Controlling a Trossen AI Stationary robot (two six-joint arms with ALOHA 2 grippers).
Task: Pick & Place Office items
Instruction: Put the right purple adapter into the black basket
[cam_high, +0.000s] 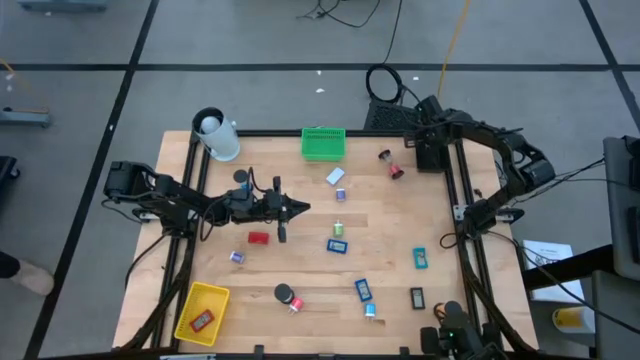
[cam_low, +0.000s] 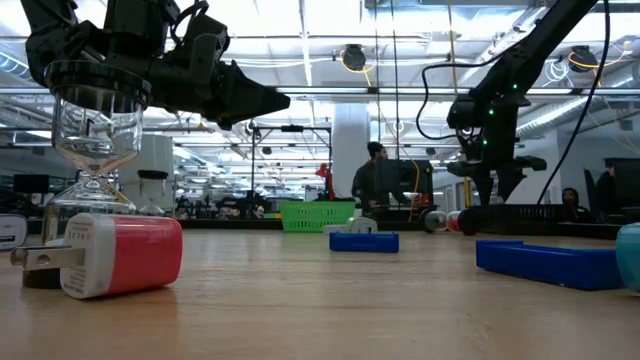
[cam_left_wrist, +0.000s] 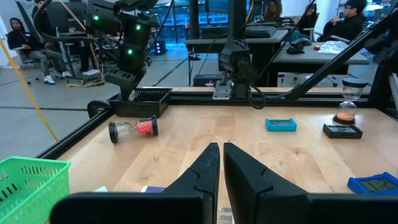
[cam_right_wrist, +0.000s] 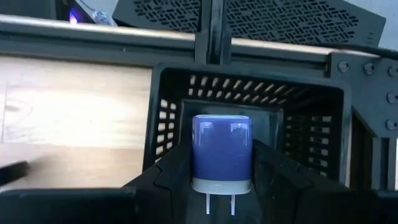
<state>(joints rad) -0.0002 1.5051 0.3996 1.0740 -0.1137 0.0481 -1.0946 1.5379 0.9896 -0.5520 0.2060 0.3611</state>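
My right gripper is at the table's far right corner, shut on a blue block with two metal prongs. It hangs over the open top of a black mesh basket, which also shows in the high view. My left gripper is shut and empty, and it points level above the table's middle left. Other office items lie flat on the wood: a red block, blue blocks and a teal block; an hourglass with black ends stands upright. My right gripper pinches the blue block's two opposite sides between its two fingers. The fingers slant down from above. The block is lifted clear over the black basket's opening, with its prongs pointing back toward the wrist.
A green basket stands at the far edge and a yellow basket at the near left. A white cylinder is at the far left. An hourglass with red sand lies beside the black basket. A person sits beyond the table.
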